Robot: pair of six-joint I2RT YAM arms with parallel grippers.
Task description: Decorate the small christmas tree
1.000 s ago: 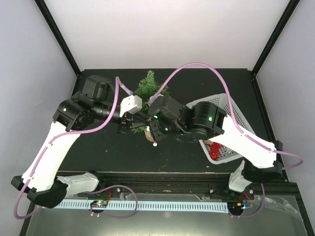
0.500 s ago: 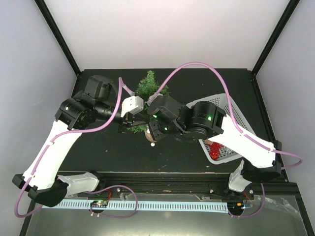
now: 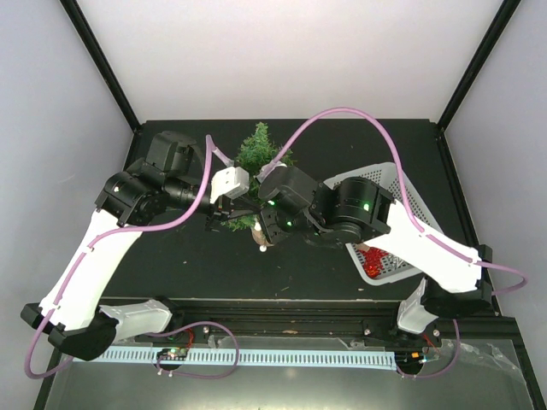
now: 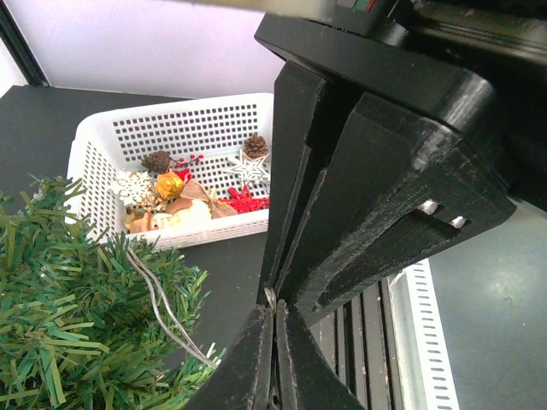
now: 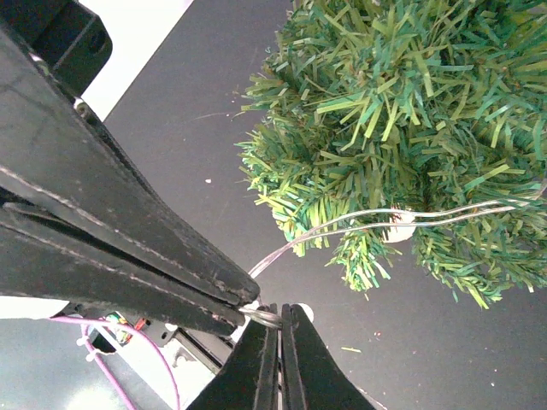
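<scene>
The small christmas tree (image 3: 260,150) stands at the back middle of the table, dark green and bristly; it also shows in the left wrist view (image 4: 77,333) and the right wrist view (image 5: 410,111). A thin silvery wire (image 5: 342,224) runs out of its lower branches, carrying a small white bulb (image 5: 400,229). My two grippers meet tip to tip just in front of the tree. My left gripper (image 4: 275,309) is shut on the wire (image 4: 162,307). My right gripper (image 5: 279,309) is shut on the same wire. In the top view the left gripper (image 3: 234,215) and right gripper (image 3: 263,231) hide the tree's base.
A white plastic mesh basket (image 3: 410,201) stands to the right of the tree, partly under my right arm; in the left wrist view the basket (image 4: 102,141) holds pine cones, white snowflakes, a gold ball and red pieces. Black frame posts rise at the table's back corners.
Both wrists shifted only slightly near the tree's foot. The left gripper has just shut on the wire; the right gripper is still on it.
</scene>
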